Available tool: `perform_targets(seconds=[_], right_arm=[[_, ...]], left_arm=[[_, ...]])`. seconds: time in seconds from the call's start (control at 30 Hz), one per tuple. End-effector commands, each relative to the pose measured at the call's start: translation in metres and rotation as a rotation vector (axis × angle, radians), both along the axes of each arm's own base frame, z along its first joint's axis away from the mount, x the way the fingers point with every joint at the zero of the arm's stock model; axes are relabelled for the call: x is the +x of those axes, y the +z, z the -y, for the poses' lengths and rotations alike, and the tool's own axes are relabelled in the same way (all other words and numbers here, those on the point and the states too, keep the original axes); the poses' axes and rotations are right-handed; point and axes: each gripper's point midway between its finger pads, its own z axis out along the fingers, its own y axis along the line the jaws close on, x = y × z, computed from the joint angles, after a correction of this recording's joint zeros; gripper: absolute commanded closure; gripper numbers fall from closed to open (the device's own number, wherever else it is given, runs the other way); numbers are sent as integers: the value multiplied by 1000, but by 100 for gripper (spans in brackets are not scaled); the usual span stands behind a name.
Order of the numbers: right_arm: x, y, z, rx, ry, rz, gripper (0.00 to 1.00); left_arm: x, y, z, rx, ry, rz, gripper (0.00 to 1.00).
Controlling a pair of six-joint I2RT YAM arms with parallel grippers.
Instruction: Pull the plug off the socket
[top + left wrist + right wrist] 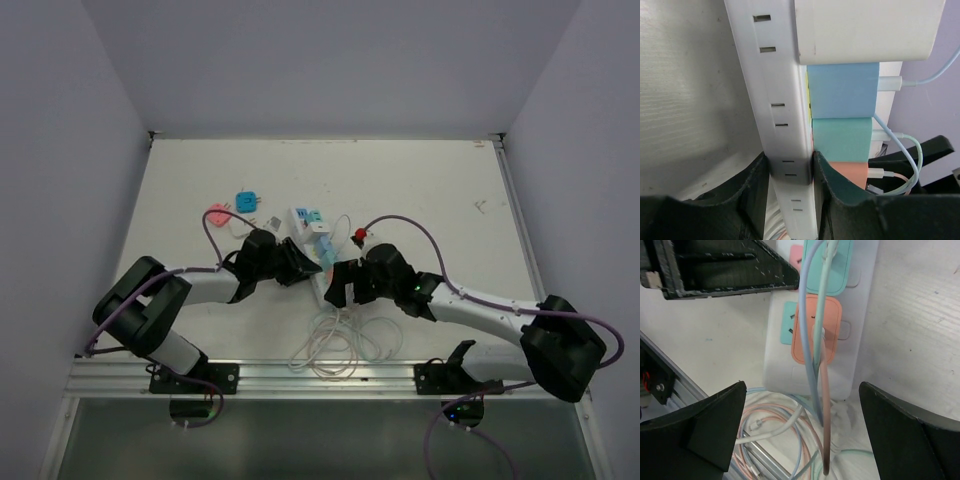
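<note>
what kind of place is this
Most likely a robotics lab test cell: a white table boxed in by blank walls, a left arm and a right arm bolted to a metal rail at its near edge, and a power strip loaded with coloured plugs.

A few small square adapters lie loose on the white table (420, 180), left of centre. The pink adapter (216, 214) is nearer than the blue adapter (246, 201), which is just beside it toward the back. A small dark mark (480, 206) sits near the right edge. An aluminium rail (330, 378) runs along the near edge. Pale walls (330, 60) enclose three sides.
</note>
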Motion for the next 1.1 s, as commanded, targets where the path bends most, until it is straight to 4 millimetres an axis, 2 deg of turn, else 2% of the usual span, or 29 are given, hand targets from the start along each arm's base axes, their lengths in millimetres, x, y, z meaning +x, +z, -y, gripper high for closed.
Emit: perform_targets(seconds=[0.0,0.07,0.17,0.3,0.4,0.57,0.77,0.97,1.07], right_arm=[[9,27,3,33,-67,40,1],[11,36,2,55,-86,48,1],[12,36,3,61,-119,35,5],[17,28,3,62,-172,10,26],[19,22,-2,68,-185,-18,28],[31,35,-16,117,-187,-1,34],[38,38,-28,145,-191,-7,38],[35,27,-35,155,-186,-53,43],[34,22,-36,156,-183,-64,49]], left_arm=[[-7,-13,-14,137,-48,21,100],[-8,-11,-14,139,-54,23,100],[-10,-10,-14,137,-66,25,100],[-12,-9,-13,132,-82,26,100],[-13,-7,-12,129,-87,30,100],[-14,-6,-14,139,-93,37,100],[-14,-5,-17,151,-85,42,100],[-13,-4,-19,160,-79,48,100],[-12,-3,-19,162,-75,51,100]])
